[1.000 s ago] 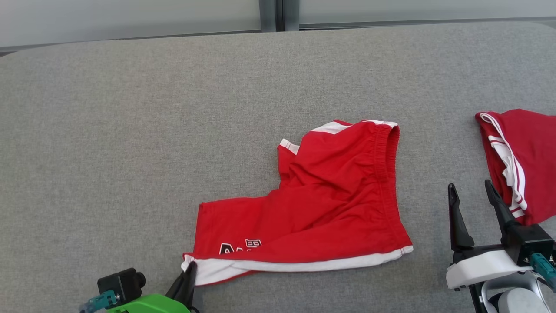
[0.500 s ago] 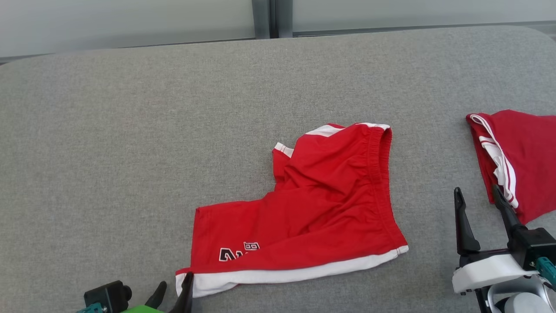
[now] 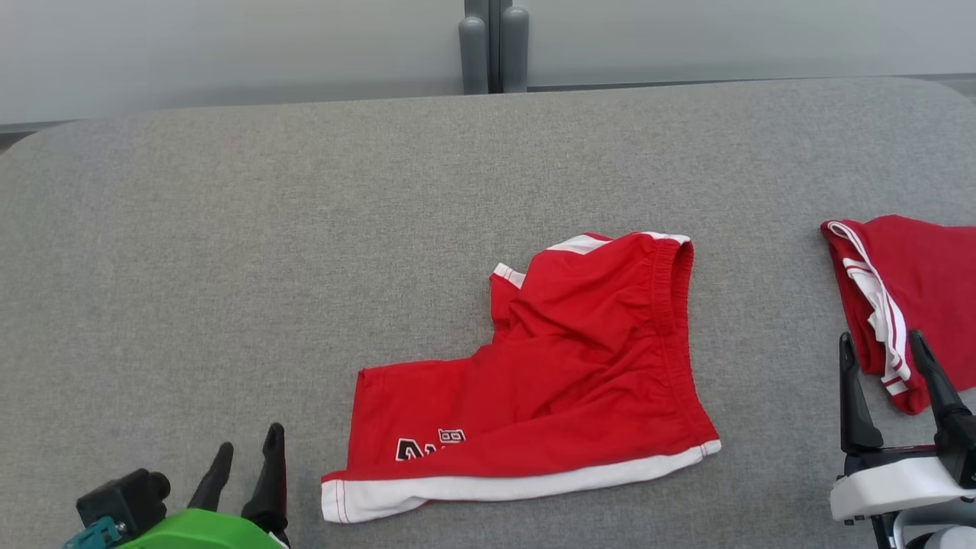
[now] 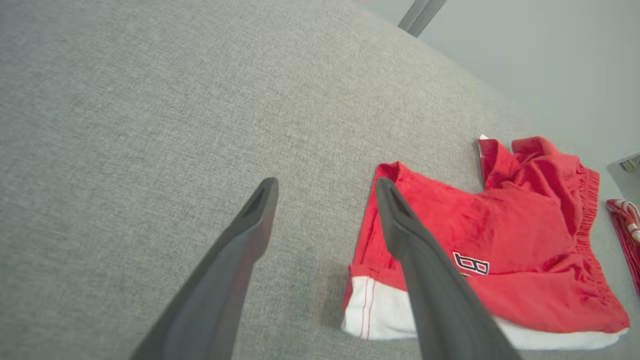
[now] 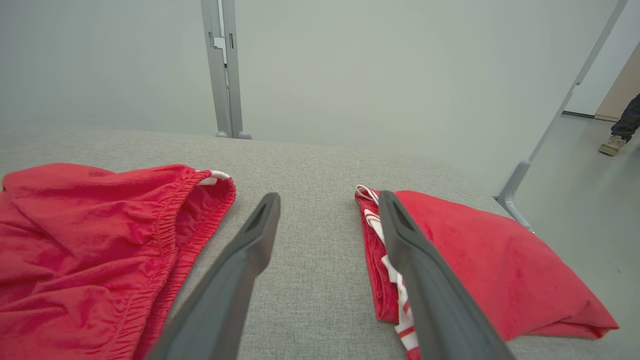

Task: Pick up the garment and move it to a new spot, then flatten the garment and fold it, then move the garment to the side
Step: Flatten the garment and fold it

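L claw (image 3: 249, 442) has let go of shorts (image 3: 579, 366) at white hem corner & backed off left, fingers spread, empty. R claw (image 3: 881, 341) spread too, by folded red garment (image 3: 930, 282). Shorts lie mid-counter (image 3: 229, 229), far leg bunched; flattening prob. unfinished.

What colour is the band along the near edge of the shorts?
White band on red shorts; head view shows it best.

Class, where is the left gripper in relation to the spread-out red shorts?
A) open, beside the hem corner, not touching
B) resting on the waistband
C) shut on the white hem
A: the left gripper is open, with a gap between it and the shorts.
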You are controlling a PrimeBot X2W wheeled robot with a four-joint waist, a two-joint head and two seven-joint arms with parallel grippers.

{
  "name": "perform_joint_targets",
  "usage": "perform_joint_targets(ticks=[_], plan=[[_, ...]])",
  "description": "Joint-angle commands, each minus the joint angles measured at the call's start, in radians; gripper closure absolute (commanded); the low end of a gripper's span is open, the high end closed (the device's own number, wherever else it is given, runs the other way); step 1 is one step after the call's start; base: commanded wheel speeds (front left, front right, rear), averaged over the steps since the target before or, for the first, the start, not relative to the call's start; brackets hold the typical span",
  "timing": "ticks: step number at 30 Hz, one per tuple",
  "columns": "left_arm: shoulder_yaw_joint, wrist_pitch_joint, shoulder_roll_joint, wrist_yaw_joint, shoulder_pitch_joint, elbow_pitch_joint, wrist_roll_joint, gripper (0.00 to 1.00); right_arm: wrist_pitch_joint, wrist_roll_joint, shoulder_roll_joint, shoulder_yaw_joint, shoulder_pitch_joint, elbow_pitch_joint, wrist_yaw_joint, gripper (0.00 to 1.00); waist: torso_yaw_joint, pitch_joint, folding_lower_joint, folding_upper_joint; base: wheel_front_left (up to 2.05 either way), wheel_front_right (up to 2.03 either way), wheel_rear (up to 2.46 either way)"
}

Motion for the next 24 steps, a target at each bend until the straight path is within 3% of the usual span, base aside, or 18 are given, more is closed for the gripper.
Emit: perform_joint_targets(ticks=[1,6,11,19,24], plan=[[0.027,-0.005,-0.017,-0.011,0.018,0.000,0.025,0.00,-0.003,-0.002,-0.003,-0.005,0.013,-0.007,-0.002,0.00,0.002,-0.014,0.0000,0.0000,0.00,0.00,0.00],[0.125,-0.006,-0.059,-0.060,0.046,0.019,0.177,0.00,-0.003,-0.007,-0.001,0.003,0.035,-0.017,-0.002,0.00,-0.002,-0.053,0.0000,0.0000,0.00,0.00,0.00],[0.233,-0.006,-0.129,-0.147,0.057,0.062,0.353,0.00,-0.003,-0.012,0.006,0.029,0.049,-0.014,-0.002,0.00,-0.003,-0.072,0.0000,0.0000,0.00,0.00,0.00],[0.393,-0.005,-0.262,-0.312,0.073,0.155,0.632,0.00,-0.003,-0.017,0.011,0.062,0.054,0.012,-0.002,0.00,-0.010,-0.096,0.0000,0.0000,0.00,0.00,0.00],[0.449,-0.006,-0.310,-0.438,0.077,0.221,0.768,0.00,-0.003,-0.015,0.013,0.082,0.035,0.041,-0.002,0.00,-0.013,-0.096,0.0000,0.0000,0.00,0.00,0.00]])
